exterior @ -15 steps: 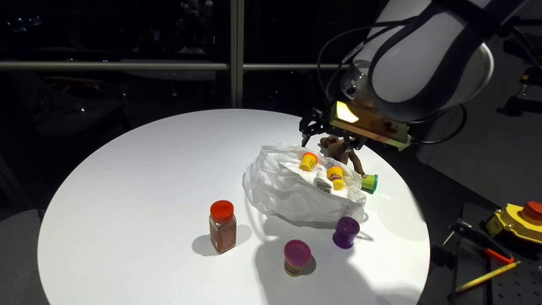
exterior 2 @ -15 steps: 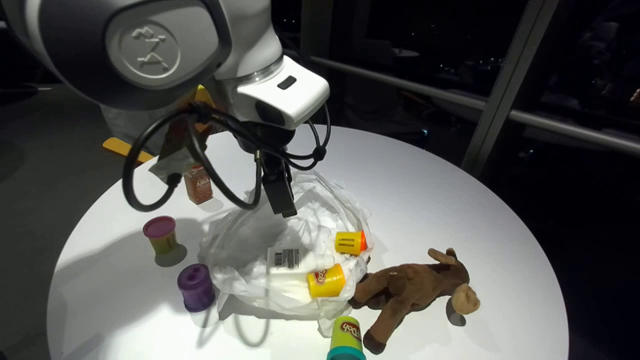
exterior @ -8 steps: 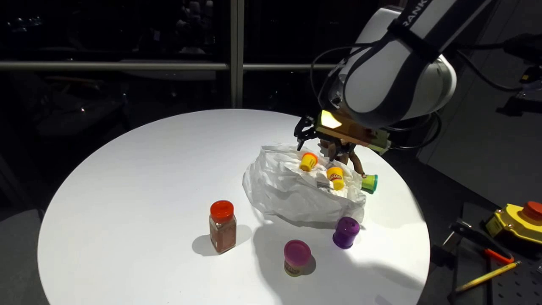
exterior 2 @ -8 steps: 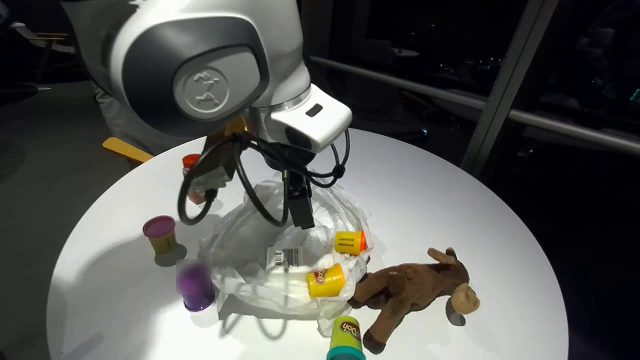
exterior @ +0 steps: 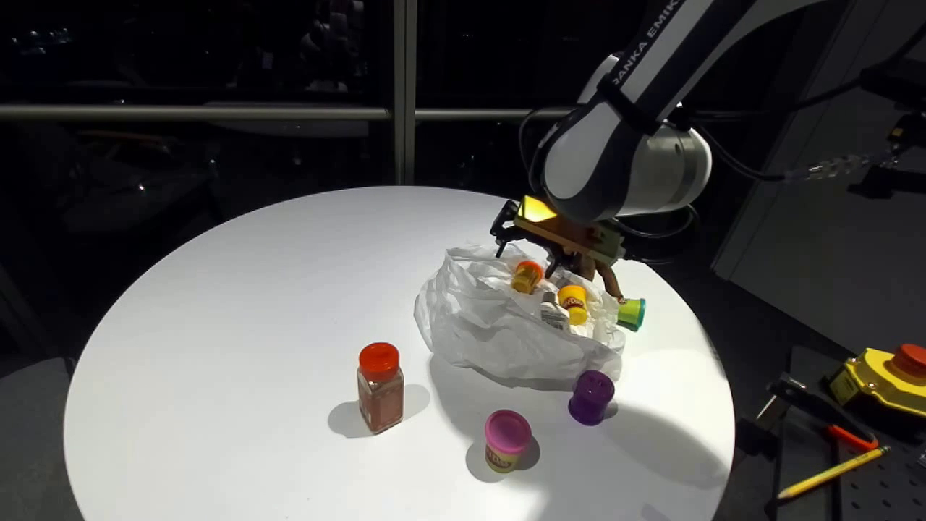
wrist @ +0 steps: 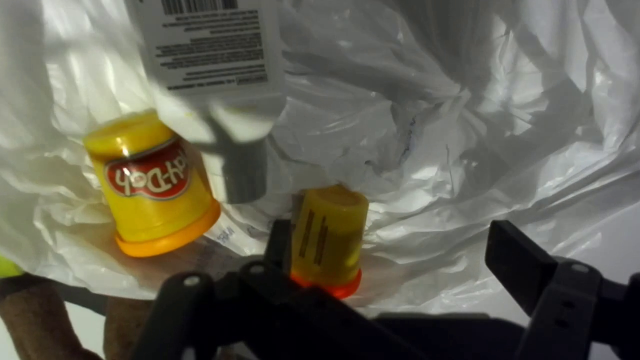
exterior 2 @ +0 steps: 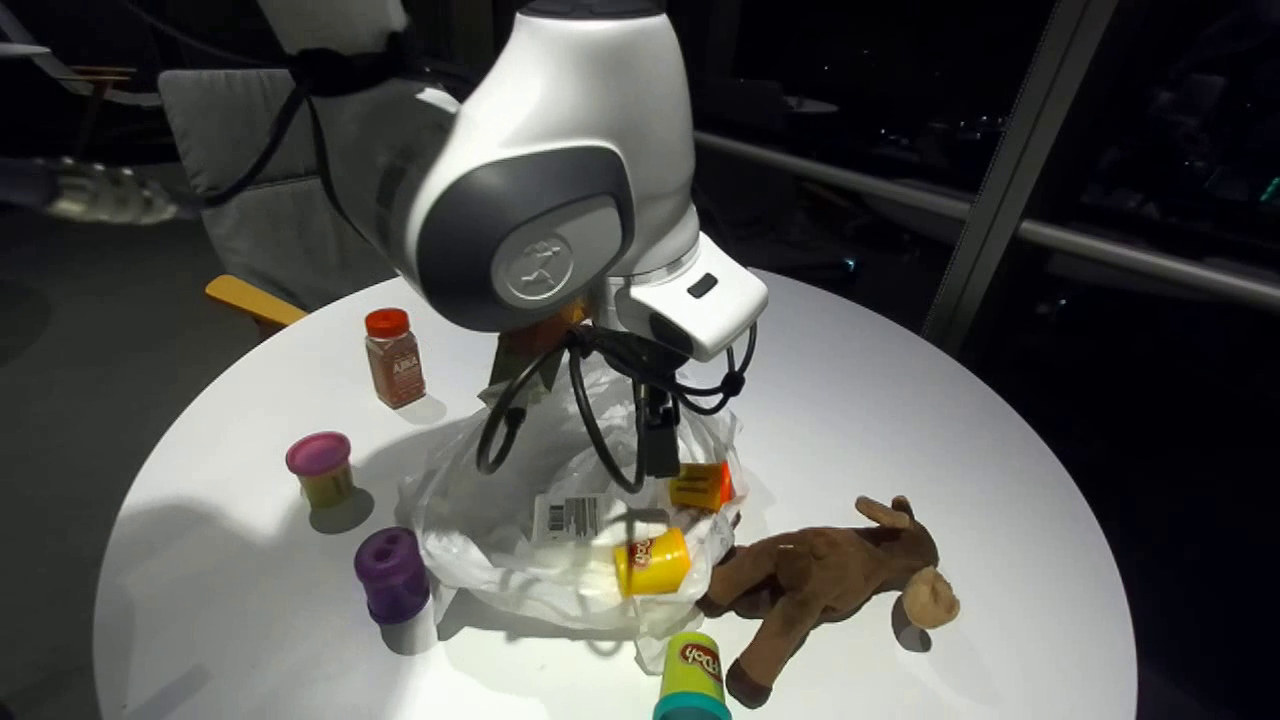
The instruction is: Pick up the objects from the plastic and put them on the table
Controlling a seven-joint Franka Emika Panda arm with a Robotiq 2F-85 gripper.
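The white plastic bag lies crumpled on the round white table. On it lie a yellow tub with a red-orange lid, a yellow tub with an orange lid and a white bottle with a barcode label. All three also show in both exterior views. My gripper is open and empty above the bag. In the wrist view the red-lidded tub appears between the fingers, close to the left finger, which hides part of its lid. Whether they touch cannot be told. In an exterior view, the gripper hangs just above this tub.
On the table stand a spice jar with a red lid, a pink-lidded tub and a purple container. A green tub with a teal lid and a brown plush animal lie beside the bag.
My gripper has moved down and across the bag, closer to the red-lidded tub, which is now in its shadow. It stays open. The objects have not moved.
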